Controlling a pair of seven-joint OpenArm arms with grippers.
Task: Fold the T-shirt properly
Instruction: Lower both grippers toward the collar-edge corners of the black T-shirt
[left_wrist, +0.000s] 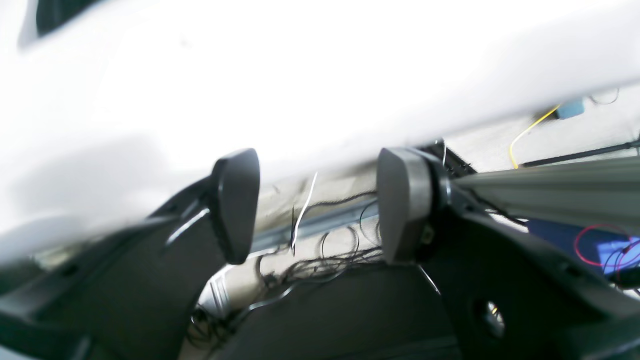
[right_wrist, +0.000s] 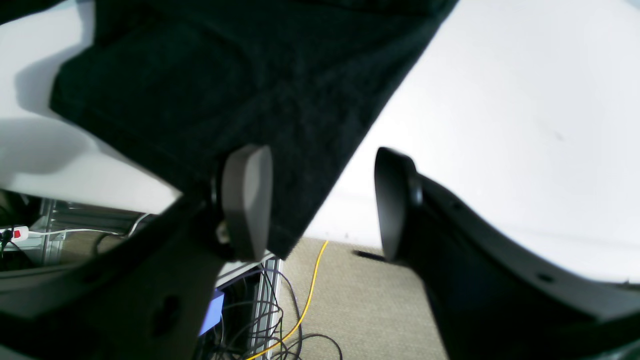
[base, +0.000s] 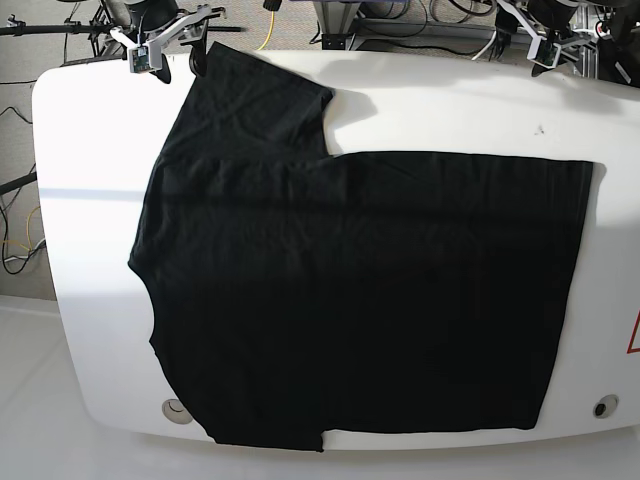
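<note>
White table (base: 90, 140) is covered a little over half by the black T-shirt (base: 360, 290), which is spread flat. Both the left gripper (left_wrist: 317, 205) and the right gripper (right_wrist: 322, 202) are partly open with nothing grasped, the latter just at a sleeve edge.

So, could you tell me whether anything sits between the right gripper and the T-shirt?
Nothing visible does. The right gripper hangs open at the table edge, one finger already over the T-shirt sleeve; bare tabletop lies beside it.
</note>
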